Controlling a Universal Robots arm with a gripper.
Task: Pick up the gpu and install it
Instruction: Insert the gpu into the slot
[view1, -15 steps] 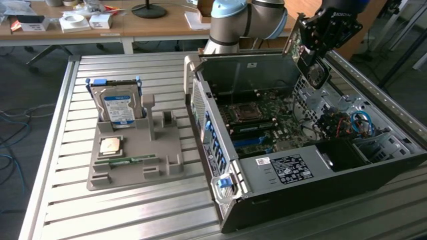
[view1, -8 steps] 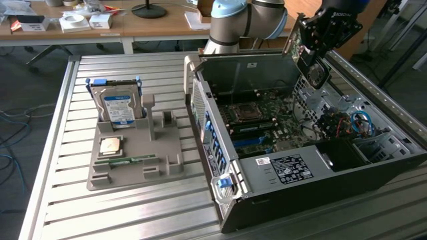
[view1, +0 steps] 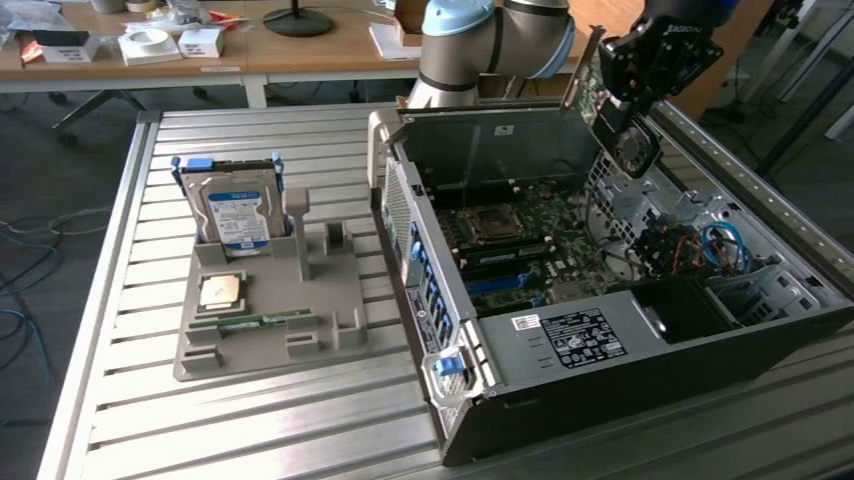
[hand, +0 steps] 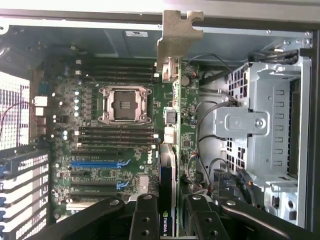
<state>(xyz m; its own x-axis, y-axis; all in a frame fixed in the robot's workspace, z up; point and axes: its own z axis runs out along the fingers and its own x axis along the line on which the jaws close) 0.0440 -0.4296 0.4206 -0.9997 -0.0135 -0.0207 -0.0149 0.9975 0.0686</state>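
Slatted surface (view1: 134, 400) carries the open PC case (view1: 601, 345), with the motherboard (hand: 115, 165) exposed. On the exterior view's left, a grey holder (view1: 267, 320) has the hard drive (view1: 240, 210) upright in it. Your gpu (view1: 635, 147) is up over the case's far end, not seated. The gripper's (hand: 167, 202) fingers (hand: 145, 215) pinch it edge-on.

- One slatted metal table (view1: 134, 400).
- One open computer case (view1: 561, 345), lying along the table's edge on the exterior view's right.
- One motherboard (hand: 60, 100) inside the case, with one processor socket (hand: 125, 105) and one long blue slot.
- One grey holder (view1: 334, 310) toward the table's opposite edge, carrying one hard drive (view1: 240, 215), one processor chip (view1: 220, 292) and one green memory stick (view1: 254, 322).
- One gpu (hand: 169, 135), clamped in one gripper (hand: 169, 205) on one robot arm (view1: 467, 40).
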